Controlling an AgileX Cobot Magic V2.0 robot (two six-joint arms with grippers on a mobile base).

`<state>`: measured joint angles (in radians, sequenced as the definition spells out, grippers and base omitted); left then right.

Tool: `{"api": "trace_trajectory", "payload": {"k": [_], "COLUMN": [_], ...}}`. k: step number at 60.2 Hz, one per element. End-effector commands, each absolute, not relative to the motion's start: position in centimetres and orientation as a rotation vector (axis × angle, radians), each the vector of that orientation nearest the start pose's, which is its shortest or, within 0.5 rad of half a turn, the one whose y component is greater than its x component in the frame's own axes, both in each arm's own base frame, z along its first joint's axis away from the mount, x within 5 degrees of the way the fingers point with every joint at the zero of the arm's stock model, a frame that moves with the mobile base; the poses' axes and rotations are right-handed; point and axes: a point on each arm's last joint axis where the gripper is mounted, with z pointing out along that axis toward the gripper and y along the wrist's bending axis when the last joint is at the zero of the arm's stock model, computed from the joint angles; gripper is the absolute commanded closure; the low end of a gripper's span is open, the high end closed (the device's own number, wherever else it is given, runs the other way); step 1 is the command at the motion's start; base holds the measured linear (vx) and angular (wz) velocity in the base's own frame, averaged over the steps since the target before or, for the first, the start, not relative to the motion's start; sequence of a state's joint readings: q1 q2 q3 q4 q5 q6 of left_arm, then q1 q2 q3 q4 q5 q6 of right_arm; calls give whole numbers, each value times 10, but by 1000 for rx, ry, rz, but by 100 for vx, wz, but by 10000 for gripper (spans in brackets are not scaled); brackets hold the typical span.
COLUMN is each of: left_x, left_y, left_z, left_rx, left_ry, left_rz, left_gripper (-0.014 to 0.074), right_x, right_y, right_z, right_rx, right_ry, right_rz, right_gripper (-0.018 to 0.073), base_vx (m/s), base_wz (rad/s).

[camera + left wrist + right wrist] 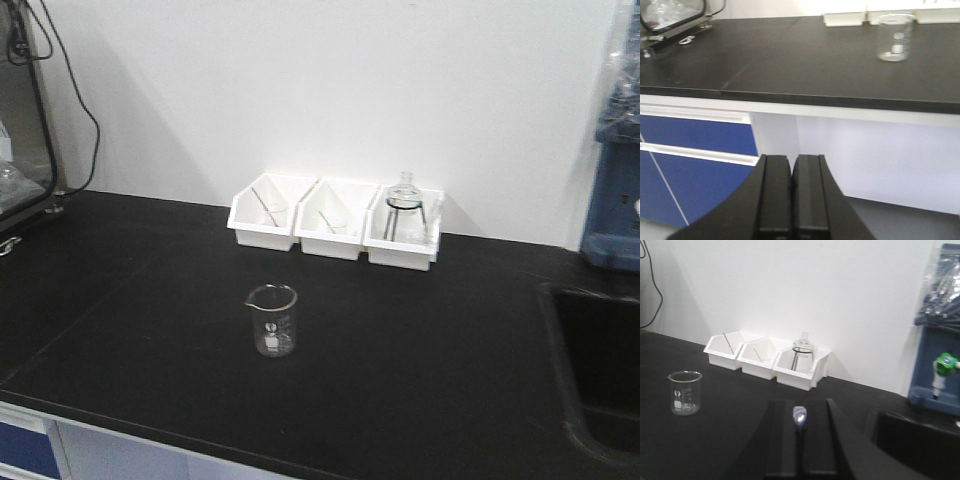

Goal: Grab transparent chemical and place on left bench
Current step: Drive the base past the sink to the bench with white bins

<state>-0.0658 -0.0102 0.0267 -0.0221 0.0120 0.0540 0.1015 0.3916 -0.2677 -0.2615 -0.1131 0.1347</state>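
Right gripper (798, 405): closed on the transparent chemical (799, 415), whose clear bulb is seen between the jaws at lower centre of the right wrist view.
Left gripper (791, 167): closed, nothing held, seen below the counter edge.
Left bench (420, 340): black top across the lower frame, with three white bins (335, 220) at the wall.
Beaker (271, 320): centre-left, to be avoided.
Step in hand: placing is judged not yet done. The pipette is best lowered flat onto bare bench, away from the sink (600, 370) at lower right, and released only once supported.

matte black left hand (791, 161), black flat-sided right hand (799, 406)
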Motion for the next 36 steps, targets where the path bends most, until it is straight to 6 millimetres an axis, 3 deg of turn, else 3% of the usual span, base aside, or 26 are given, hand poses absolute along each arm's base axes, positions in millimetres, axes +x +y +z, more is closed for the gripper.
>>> {"api": "trace_trajectory", "payload": {"k": [1,36], "left_x": [55,55], "left_y": [-4,-4], "left_z": [206,206], "left_rx": [64,64], "left_ry": [1429,1429], "left_rz": [-35,-35], "left_gripper": [600,600], "right_x": [94,94], "right_y": [14,14], "right_z": [303,303], "right_rx": [-200,-200], "right_ry": [1382,1381], "right_rz": [11,11], "right_gripper": [567,567], "base_vx": [25,20], "base_wz": [26,13]}}
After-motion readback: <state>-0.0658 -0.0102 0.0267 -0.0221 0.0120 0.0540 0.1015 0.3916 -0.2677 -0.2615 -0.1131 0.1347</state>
